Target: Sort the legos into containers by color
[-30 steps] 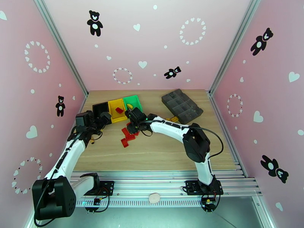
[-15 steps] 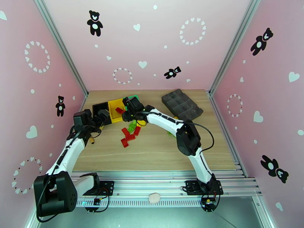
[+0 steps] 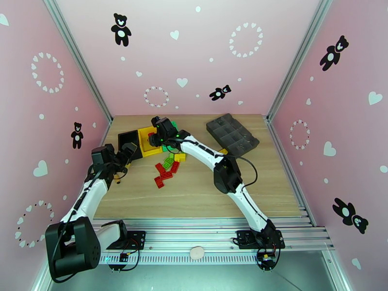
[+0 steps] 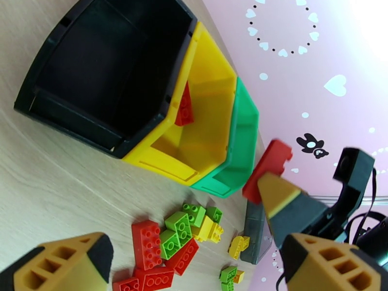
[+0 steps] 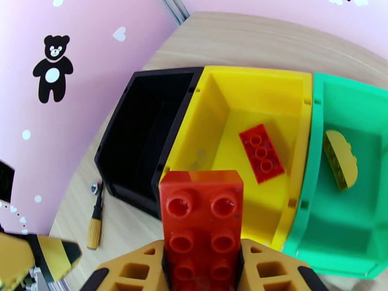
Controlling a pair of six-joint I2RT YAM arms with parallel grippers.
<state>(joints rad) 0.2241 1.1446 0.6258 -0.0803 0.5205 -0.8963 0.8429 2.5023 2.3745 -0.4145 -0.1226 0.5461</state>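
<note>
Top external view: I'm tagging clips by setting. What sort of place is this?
Likely a lab robot booth: pink panels with bear decals on aluminium posts enclose a wooden table fronted by a slotted metal rail.

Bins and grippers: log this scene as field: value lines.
right gripper: jaws shut on held brick, red, near yellow bin
left gripper: jaws open, holding nothing
yellow bin: one red brick inside
green bin: one yellow brick inside
table: pile of loose bricks
</note>
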